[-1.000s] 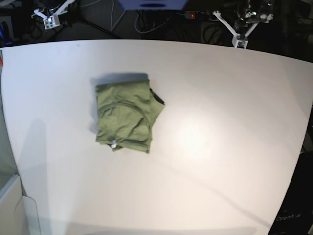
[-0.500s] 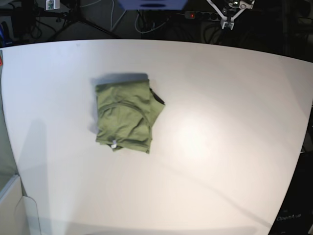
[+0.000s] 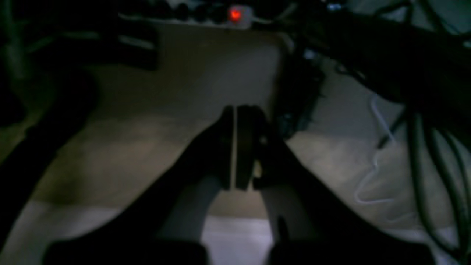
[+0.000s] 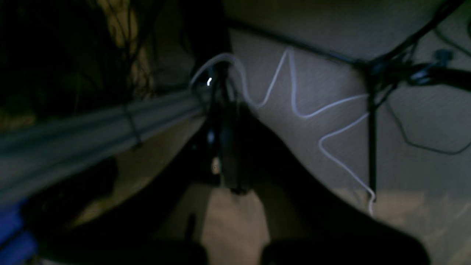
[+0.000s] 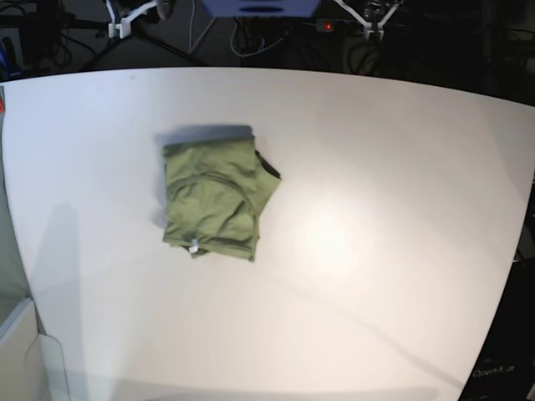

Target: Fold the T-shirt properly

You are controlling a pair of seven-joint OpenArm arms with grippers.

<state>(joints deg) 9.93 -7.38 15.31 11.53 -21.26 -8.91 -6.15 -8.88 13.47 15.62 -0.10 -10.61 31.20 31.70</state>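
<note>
The olive-green T-shirt (image 5: pixel 216 200) lies folded into a compact bundle on the left half of the white table (image 5: pixel 376 251), with a small white tag (image 5: pixel 194 246) at its near edge. Both arms are drawn back beyond the table's far edge. My left gripper (image 5: pixel 372 21) is at the top right of centre and my right gripper (image 5: pixel 125 25) at the top left, both far from the shirt. In the left wrist view the left gripper (image 3: pixel 234 110) is shut and empty over the floor. In the right wrist view the right gripper (image 4: pixel 224 110) is also shut and empty.
Behind the table the floor is dark, with a power strip showing a red light (image 3: pixel 235 14) and loose white and black cables (image 4: pixel 294 92). A pale box (image 5: pixel 21 351) stands at the table's near left corner.
Both grippers shifted toward the middle along the far edge behind the table. The T-shirt has not moved.
</note>
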